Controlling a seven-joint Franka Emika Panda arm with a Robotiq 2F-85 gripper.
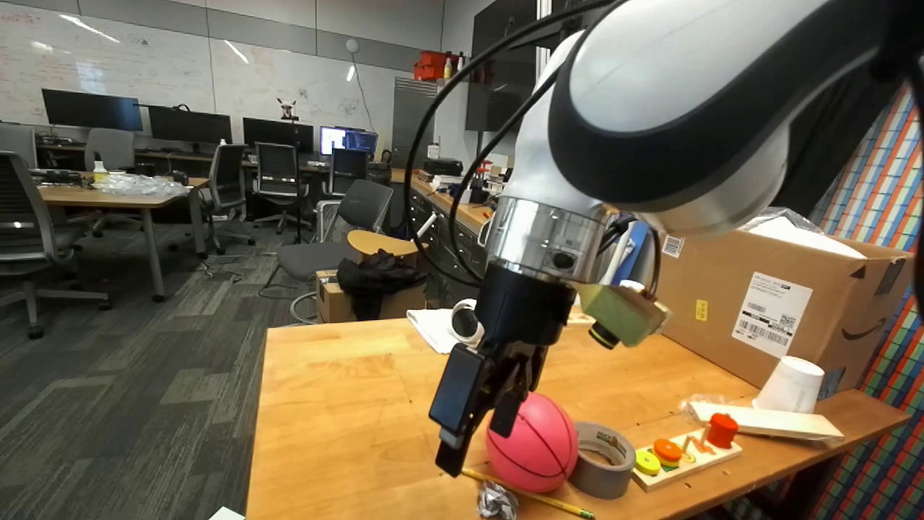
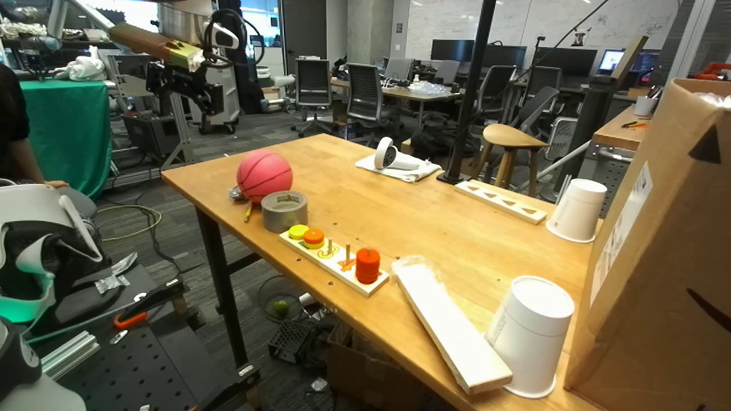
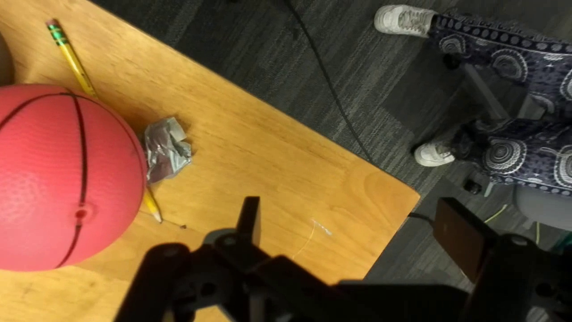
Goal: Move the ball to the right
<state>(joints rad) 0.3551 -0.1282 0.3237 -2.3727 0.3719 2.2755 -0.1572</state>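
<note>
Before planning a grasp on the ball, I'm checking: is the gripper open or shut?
The gripper is open: in the wrist view its fingers stand wide apart, with tabletop and floor showing between them.

Fingers (image 3: 462, 237) set wide apart, aimed downward!
Above them, there's the wrist (image 1: 538, 237); higher up, the white-and-black arm (image 1: 650, 79) bends over.

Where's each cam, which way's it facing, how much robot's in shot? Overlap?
Exterior view: close to the arm, facing over the table toward the whiteboard; arm and gripper show.
Exterior view: by the cardboard box, looking over the table toward the ball; arm's end and gripper upper left.
Wrist view: above a table corner, looking down; gripper, jaws apart, across the bottom.
Both exterior views share the tape roll and whiteboard; all three share the ball and pencil.
</note>
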